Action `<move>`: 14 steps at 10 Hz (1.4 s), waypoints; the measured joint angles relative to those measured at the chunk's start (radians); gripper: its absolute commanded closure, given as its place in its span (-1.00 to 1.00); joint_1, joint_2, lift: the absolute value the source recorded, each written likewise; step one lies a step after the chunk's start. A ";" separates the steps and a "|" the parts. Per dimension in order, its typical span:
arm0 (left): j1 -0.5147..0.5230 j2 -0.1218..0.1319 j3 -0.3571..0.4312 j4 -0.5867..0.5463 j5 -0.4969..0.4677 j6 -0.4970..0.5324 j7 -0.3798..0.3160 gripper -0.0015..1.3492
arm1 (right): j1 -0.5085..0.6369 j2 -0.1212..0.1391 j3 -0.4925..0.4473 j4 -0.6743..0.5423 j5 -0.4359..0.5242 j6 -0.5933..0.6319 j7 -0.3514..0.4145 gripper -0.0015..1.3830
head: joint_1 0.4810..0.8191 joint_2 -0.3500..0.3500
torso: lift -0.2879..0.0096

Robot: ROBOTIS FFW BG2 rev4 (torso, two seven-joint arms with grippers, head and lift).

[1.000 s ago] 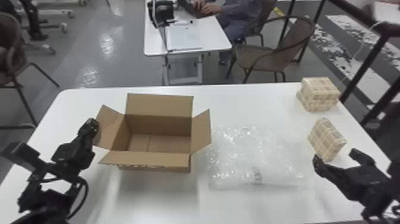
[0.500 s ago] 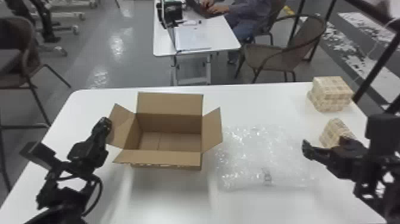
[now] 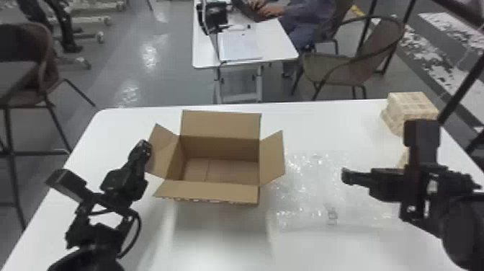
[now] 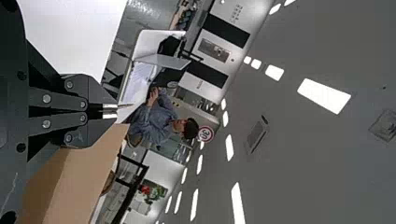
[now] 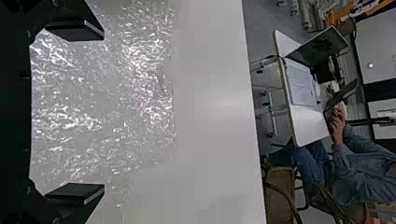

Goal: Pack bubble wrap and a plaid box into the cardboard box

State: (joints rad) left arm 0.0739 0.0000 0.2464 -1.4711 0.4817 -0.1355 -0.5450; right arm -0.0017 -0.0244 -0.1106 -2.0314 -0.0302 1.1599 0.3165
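While your right gripper [image 3: 348, 176] hangs spread near the bubble wrap [image 3: 309, 198], your left gripper [image 3: 145, 146] is pressed together beside the cardboard box [image 3: 216, 191].

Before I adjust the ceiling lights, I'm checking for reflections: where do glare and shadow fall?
Head view: glare patches on the grey floor, soft shadow on the table in front of the cardboard box; left wrist view: ceiling lights burnt out to white; right wrist view: bright glints across the bubble wrap.
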 measured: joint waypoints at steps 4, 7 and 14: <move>0.000 0.049 -0.099 0.000 0.035 -0.013 0.083 0.78 | -0.154 -0.080 -0.010 0.080 -0.081 0.334 -0.003 -0.79 | 0.27 0.11 | 0.19; 0.003 0.084 -0.132 0.000 0.062 -0.034 0.105 0.78 | -0.194 -0.076 0.032 0.166 -0.046 0.284 -0.002 -0.78 | 0.27 0.11 | 0.19; 0.004 0.084 -0.134 0.000 0.070 -0.033 0.105 0.78 | -0.197 -0.005 0.048 0.363 -0.079 0.068 0.012 0.00 | 0.27 0.27 | 0.19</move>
State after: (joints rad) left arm 0.0775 0.0844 0.1119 -1.4711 0.5519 -0.1687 -0.4402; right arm -0.1982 -0.0294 -0.0630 -1.6688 -0.1093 1.2283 0.3285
